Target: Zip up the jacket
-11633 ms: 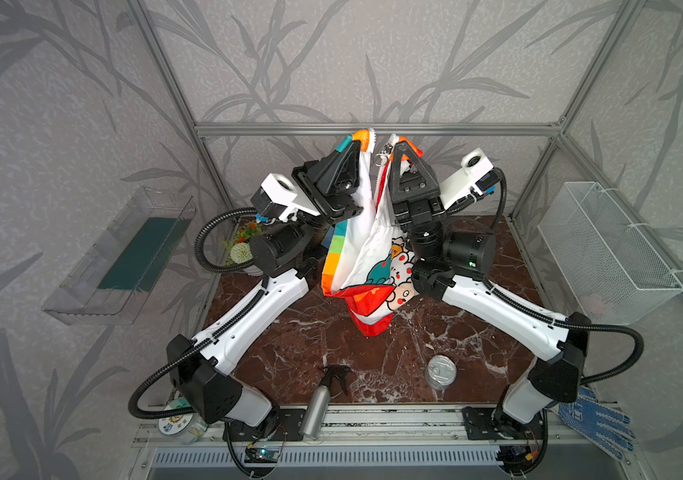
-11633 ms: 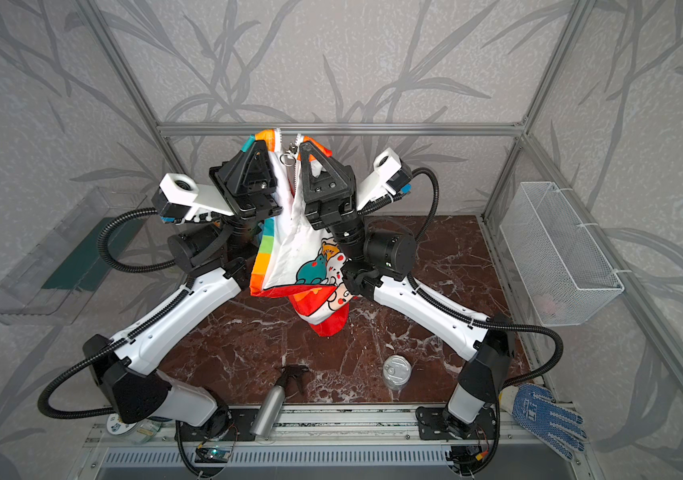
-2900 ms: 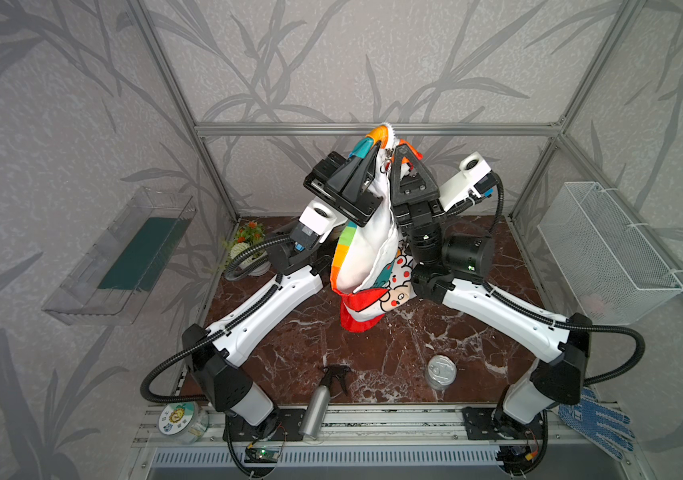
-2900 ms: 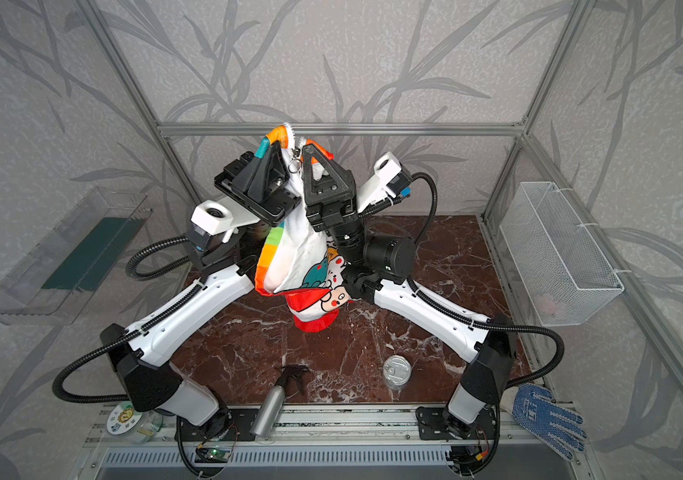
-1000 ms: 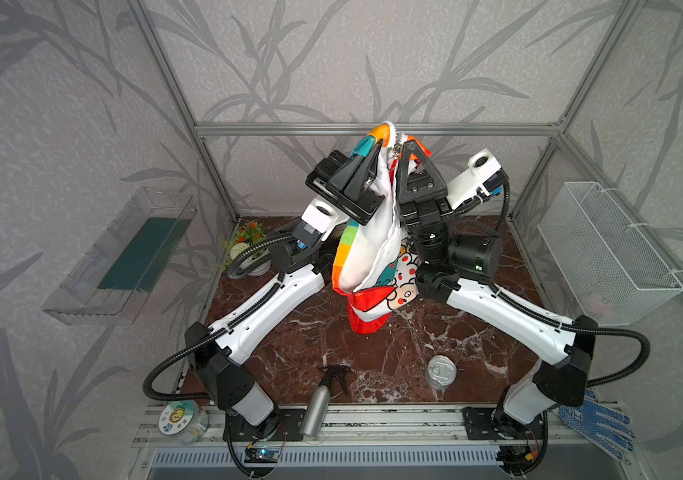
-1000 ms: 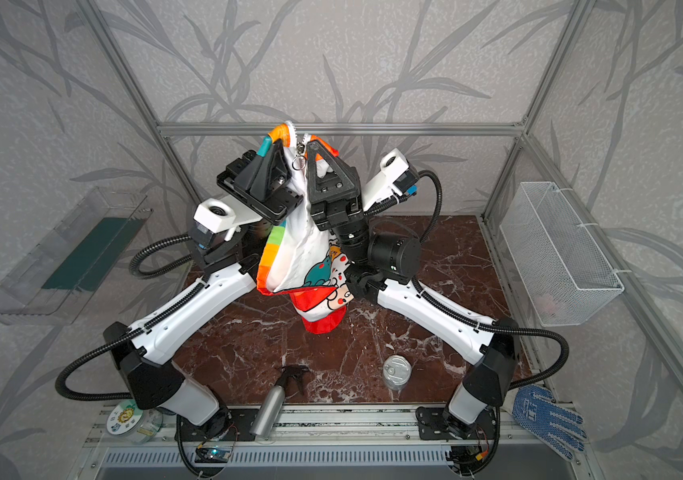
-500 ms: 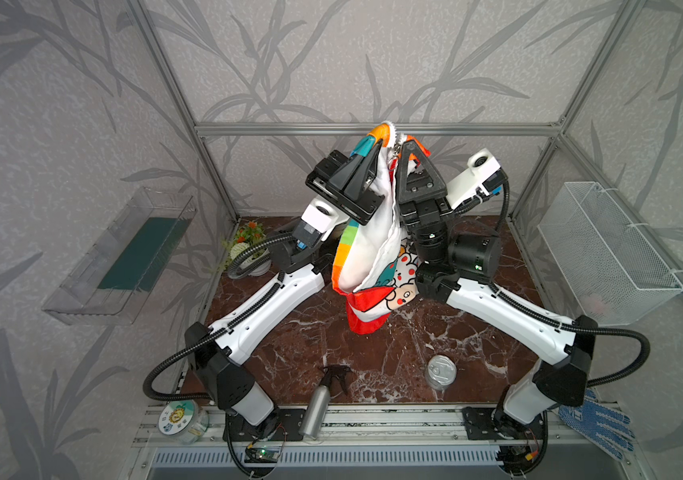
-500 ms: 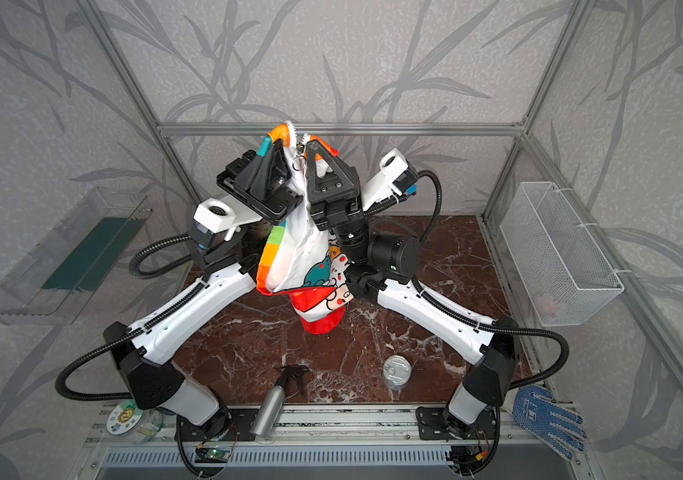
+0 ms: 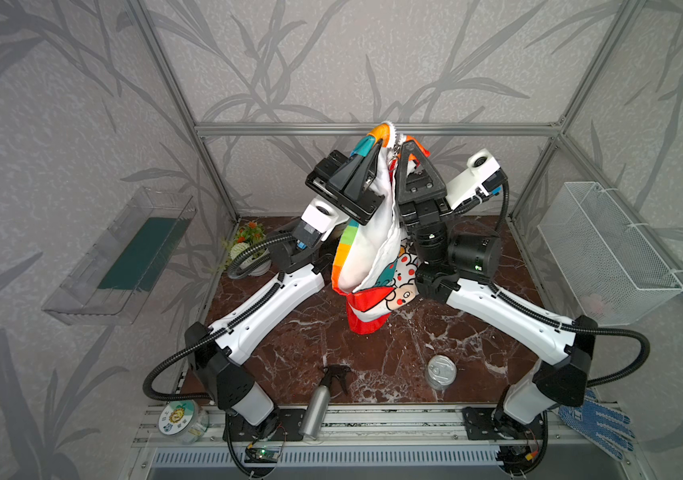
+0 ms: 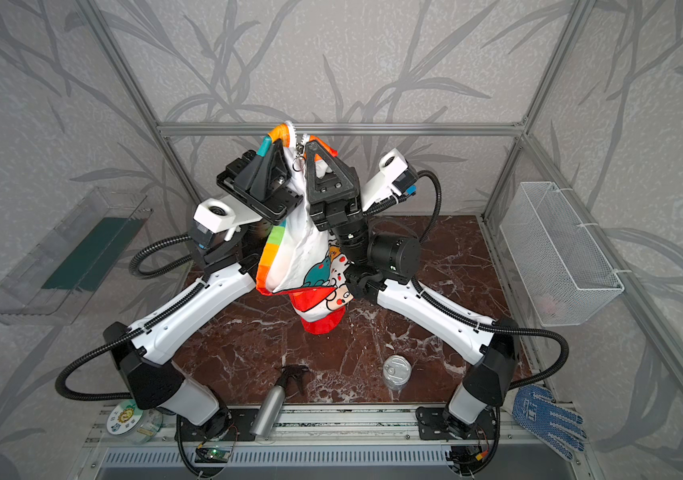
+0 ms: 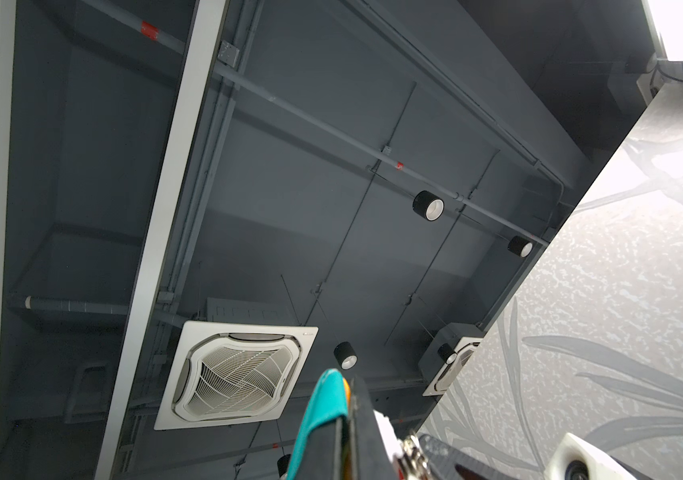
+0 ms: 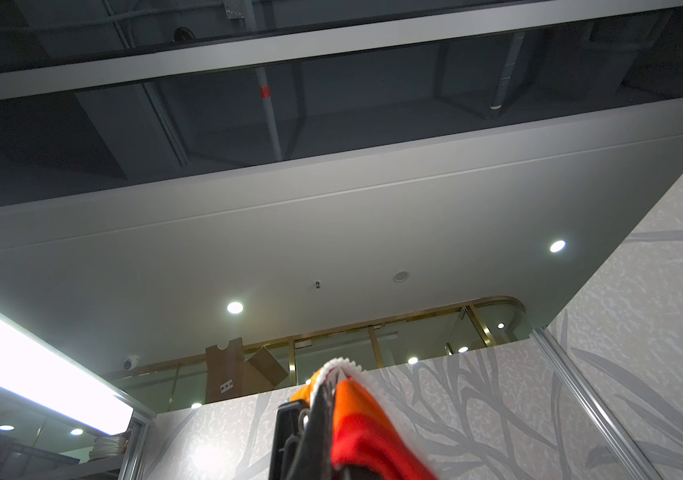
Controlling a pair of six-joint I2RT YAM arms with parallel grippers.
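Top views evenly bright, sharp; wrist views dim, lamp glare.

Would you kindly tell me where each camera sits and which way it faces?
Both top views: overhead, near the bases, looking down on the table; both arms show, left gripper and right gripper holding the jacket up.
Left wrist: on the left arm, facing the ceiling; both fingers show.
Right wrist: likewise upward, at ceiling lights; one finger shows.
Shared: all catch the jacket.
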